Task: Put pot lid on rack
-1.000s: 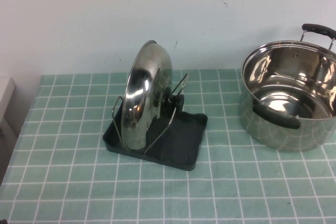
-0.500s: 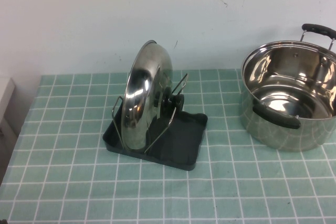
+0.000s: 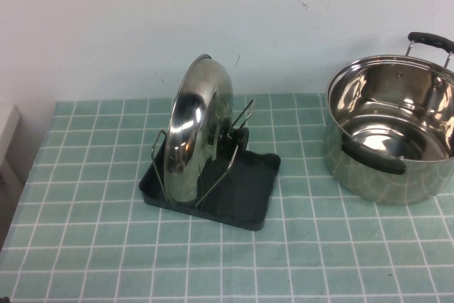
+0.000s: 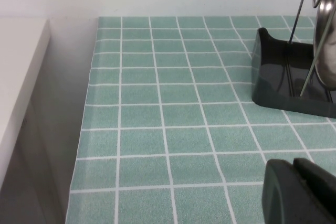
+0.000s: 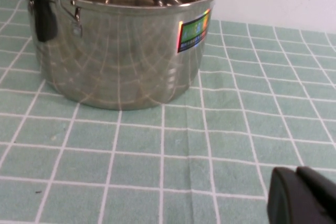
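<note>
High view shows the pot lid [image 3: 195, 129] standing on edge in the rack [image 3: 241, 193], apart from both hands. Left hand [image 4: 299, 192] and right hand [image 5: 302, 195] look closed, empty, low over the table [image 3: 340, 246]. Rigid, slick steel; its black knob [image 3: 230, 138] likely offers the surest hold.

The pot lid [image 3: 195, 129] stands upright in the rack [image 3: 245, 193] on the table [image 3: 85, 246], with the pot [image 3: 390, 136] well apart at right.
</note>
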You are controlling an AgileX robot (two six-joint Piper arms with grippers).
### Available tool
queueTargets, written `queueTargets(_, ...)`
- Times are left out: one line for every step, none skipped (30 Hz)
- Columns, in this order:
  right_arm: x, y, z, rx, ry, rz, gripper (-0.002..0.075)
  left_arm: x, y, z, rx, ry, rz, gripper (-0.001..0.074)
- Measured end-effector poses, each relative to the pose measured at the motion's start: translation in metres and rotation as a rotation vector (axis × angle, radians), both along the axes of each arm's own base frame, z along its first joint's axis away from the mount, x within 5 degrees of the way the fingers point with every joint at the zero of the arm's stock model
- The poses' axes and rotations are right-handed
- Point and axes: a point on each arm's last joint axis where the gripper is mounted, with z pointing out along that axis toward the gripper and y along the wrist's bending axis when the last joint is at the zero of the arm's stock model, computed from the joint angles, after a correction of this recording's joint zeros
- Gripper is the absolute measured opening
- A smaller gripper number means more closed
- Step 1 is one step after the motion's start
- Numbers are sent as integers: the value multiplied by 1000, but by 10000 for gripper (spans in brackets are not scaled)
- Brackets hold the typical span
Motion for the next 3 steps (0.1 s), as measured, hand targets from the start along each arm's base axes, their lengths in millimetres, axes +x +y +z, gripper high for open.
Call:
queueTargets(0,0,0,-2,0,1,-1,0,0,0,0,0,0,-3)
queueTargets(0,0,0,-2,0,1,-1,0,0,0,0,0,0,-3)
queueTargets(0,0,0,-2,0,1,-1,0,0,0,0,0,0,-3)
